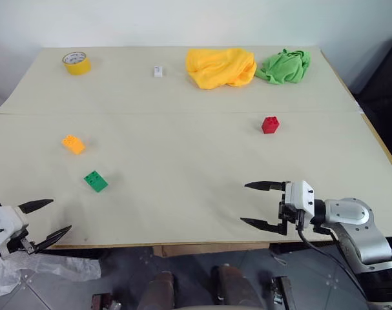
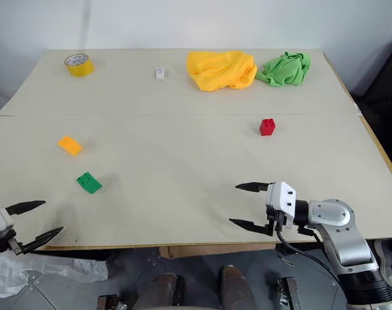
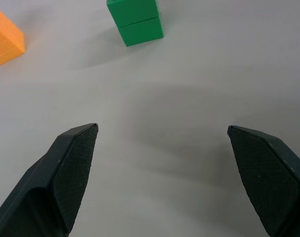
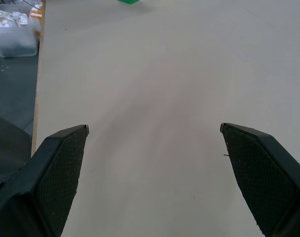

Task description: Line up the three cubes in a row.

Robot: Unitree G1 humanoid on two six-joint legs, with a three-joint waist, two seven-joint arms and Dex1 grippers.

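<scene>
Working from my left across the table [image 1: 183, 213]: my left gripper [image 1: 46, 221] hangs at the near left corner, fingers spread wide and holding nothing. Just ahead of it lies the green cube [image 1: 95, 181], studs up. The orange-yellow cube [image 1: 73, 144] sits a little farther back and to the left of it, near but not touching. At the far left edge is a yellow tape roll [image 1: 76, 62]. A tiny white block [image 1: 158, 71] lies near the far middle, then a crumpled yellow cloth [image 1: 220, 67] touching a green cloth [image 1: 285, 66].

The red cube [image 1: 270, 124] stands alone on the right half, well apart from the other two. My right gripper [image 1: 261, 205] hovers over the near right edge, pointing left, its fingers likewise wide apart and empty.

I judge nothing is lined up yet; this is the very start, before any pick. The next move, as I see it, is to bring the odd one over: the right gripper must swing back toward the red cube, drop over it, then close. Alternatively I take the green one first with the left.

I can read no writing or brand on anything here.
</scene>
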